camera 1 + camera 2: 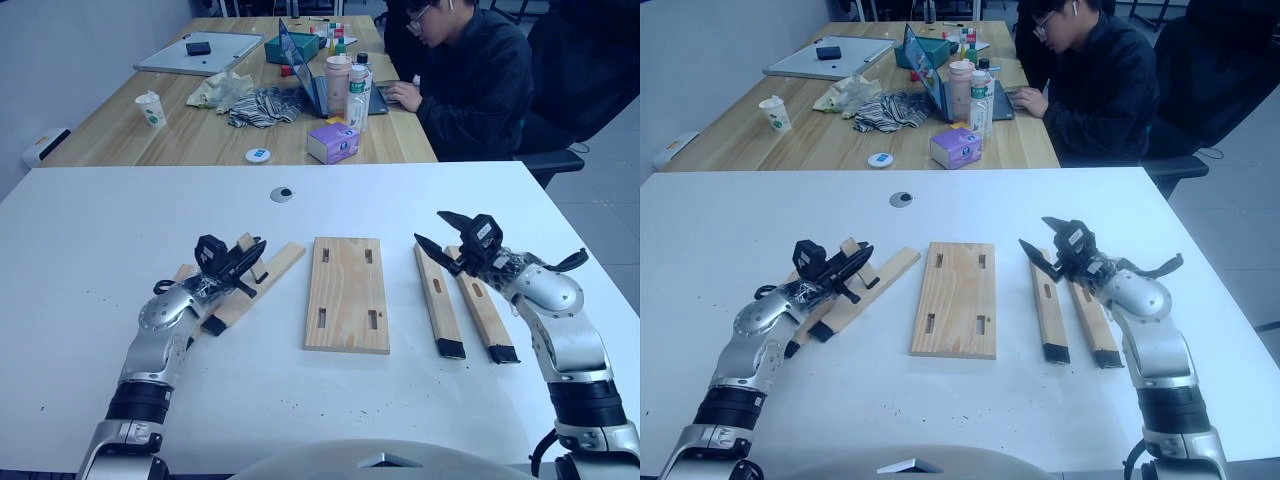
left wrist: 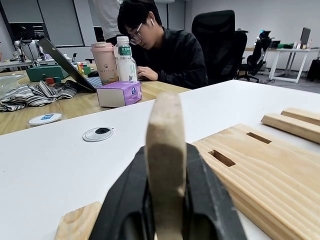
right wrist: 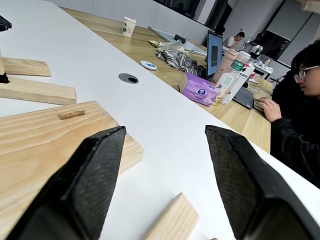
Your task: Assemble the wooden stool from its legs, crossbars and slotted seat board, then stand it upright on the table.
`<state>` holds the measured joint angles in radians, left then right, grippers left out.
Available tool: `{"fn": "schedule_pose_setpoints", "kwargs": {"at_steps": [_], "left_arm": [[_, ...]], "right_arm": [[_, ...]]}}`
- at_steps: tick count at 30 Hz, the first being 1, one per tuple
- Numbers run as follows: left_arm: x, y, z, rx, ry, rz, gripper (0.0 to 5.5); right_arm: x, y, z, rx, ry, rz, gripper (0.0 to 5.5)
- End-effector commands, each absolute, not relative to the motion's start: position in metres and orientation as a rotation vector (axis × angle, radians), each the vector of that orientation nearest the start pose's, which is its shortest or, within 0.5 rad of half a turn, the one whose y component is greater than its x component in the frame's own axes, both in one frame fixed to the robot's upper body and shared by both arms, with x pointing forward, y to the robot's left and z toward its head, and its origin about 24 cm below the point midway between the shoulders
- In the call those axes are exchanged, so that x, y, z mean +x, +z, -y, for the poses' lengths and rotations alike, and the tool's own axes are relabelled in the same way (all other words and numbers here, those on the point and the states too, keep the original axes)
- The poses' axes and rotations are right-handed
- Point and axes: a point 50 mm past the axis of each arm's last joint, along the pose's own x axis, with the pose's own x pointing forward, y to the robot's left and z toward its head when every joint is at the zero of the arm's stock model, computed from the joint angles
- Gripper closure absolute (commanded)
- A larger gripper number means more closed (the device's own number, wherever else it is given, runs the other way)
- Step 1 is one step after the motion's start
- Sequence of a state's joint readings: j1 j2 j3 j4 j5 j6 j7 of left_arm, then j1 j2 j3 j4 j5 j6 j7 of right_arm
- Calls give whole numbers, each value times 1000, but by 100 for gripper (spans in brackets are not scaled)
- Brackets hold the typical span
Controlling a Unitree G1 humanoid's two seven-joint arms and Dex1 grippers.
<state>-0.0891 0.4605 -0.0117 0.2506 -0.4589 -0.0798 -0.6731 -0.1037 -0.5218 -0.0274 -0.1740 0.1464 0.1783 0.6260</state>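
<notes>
Partly, the left end effector point(image 1: 244, 266) hides the wooden piece point(image 2: 164, 145) it clamps.

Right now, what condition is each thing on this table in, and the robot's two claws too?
Seat board: lying flat, its four slots empty.
Two legs: lying flat side by side, unattached.
Wooden piece: held in the left gripper.
Loose bar: lying flat beside the seat board.
Left gripper: shut on the wooden piece.
Right gripper: open, empty.
</notes>
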Motion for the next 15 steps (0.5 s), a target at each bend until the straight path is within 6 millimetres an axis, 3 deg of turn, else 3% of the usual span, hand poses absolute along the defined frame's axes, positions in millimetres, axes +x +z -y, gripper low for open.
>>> {"fn": "schedule_pose_setpoints", "kwargs": {"at_steps": [1,4,8,12,15], "left_arm": [[147,-99,-240,-114,-454,-903,512],[162,-94,-225,-78,-488,-856,512],[200,-64,-205,72,-538,-644,512],[215,-19,-243,143,-496,-492,426],[227,5,-253,136,-471,-459,380]], "right_arm": [[260,109,197,-425,634,-17,256],[261,110,197,-429,636,-16,256],[260,108,197,-442,641,-19,256],[257,106,196,-450,630,-20,256],[255,104,193,-451,624,-13,256]]}}
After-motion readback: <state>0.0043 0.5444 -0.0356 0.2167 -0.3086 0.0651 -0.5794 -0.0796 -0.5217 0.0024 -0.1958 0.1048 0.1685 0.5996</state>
